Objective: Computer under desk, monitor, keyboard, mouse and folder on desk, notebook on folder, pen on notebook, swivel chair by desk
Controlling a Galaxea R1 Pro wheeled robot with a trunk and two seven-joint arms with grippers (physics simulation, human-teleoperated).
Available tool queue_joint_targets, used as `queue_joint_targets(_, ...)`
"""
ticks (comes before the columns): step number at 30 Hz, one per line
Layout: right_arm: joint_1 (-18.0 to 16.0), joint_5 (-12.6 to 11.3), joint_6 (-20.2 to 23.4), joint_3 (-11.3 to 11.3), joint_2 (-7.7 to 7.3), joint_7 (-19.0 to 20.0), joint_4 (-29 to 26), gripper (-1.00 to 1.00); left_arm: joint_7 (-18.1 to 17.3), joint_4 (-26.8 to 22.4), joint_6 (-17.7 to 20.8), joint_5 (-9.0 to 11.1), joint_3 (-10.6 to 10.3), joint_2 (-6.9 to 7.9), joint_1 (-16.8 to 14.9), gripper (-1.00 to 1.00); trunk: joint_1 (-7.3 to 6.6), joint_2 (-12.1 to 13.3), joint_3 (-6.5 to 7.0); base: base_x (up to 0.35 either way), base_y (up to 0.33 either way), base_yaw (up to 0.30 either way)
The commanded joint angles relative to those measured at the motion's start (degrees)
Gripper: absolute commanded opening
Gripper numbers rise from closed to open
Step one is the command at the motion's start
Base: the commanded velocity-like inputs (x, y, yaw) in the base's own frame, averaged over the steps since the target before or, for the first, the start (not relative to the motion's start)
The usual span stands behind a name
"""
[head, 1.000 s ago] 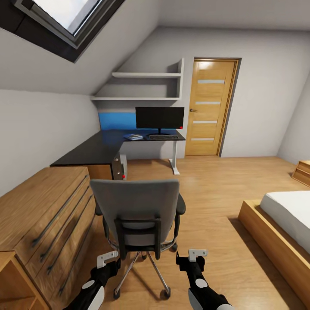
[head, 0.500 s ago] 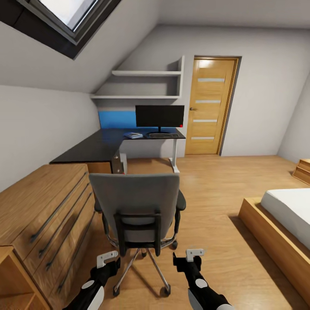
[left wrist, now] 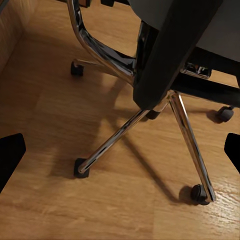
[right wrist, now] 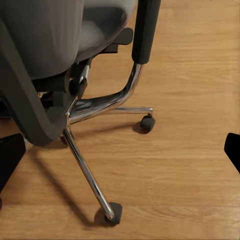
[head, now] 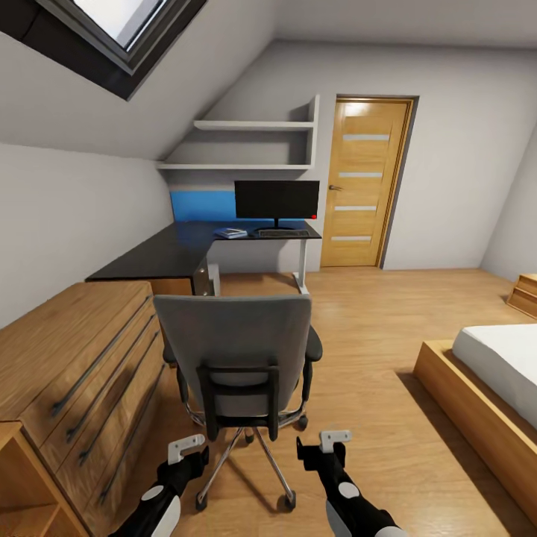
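Grey-upholstered swivel chair [head: 237, 356]: mid-floor, well apart from black L-shaped desk [head: 175, 250]. Left gripper [head: 186, 450], right gripper [head: 328, 441]: fingers spread, empty, behind backrest. Advice: push low, evenly, steering past wooden drawer chest [head: 74, 373].

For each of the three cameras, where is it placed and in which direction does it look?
Head view: on the head, looking forward and down at the grey swivel chair and black desk; left hand and right hand show.
Left wrist view: near the left hand, looking at the chrome chair base; dark fingertips.
Right wrist view: likewise, by the right hand; fingertips.
All share the chair.
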Motion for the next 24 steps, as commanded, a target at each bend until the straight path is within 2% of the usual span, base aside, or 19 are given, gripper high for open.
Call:
queue_joint_targets(1, -0.06, 0.59, -0.18, -0.43, 0.05, -0.23, -0.20, 1.00, 0.02, 0.02, -0.17, 0.36, 0.12, -0.03, -0.03, 1.00, -0.01, -0.03, -0.06, 0.000, 0.000, 0.000)
queue_joint_targets(7, -0.45, 0.53, 0.54, -0.39, 0.05, -2.48, -3.76, 1.00, 0.02, 0.02, -0.24, 0.32, 0.17, 0.10, -0.04, 1.00, -0.01, -0.03, -0.06, 0.000, 0.000, 0.000)
queue_joint_targets(12, -0.75, 0.55, 4.68, -0.34, 0.05, -4.29, -7.04, 1.00, 0.04, 0.02, -0.26, 0.31, 0.18, 0.14, -0.04, 1.00, -0.01, -0.03, -0.06, 0.000, 0.000, 0.000)
queue_joint_targets(19, -0.82, 0.60, 6.98, -0.37, 0.05, -6.02, -7.96, 1.00, 0.04, 0.02, -0.26, 0.31, 0.18, 0.15, -0.04, 1.00, -0.01, -0.03, -0.06, 0.000, 0.000, 0.000)
queue_joint_targets(24, -0.83, 0.67, 7.37, -0.39, 0.05, -9.39, -7.80, 1.00, 0.04, 0.02, -0.26, 0.31, 0.18, 0.15, -0.05, 1.00, -0.01, -0.03, -0.06, -0.008, 0.051, 0.000)
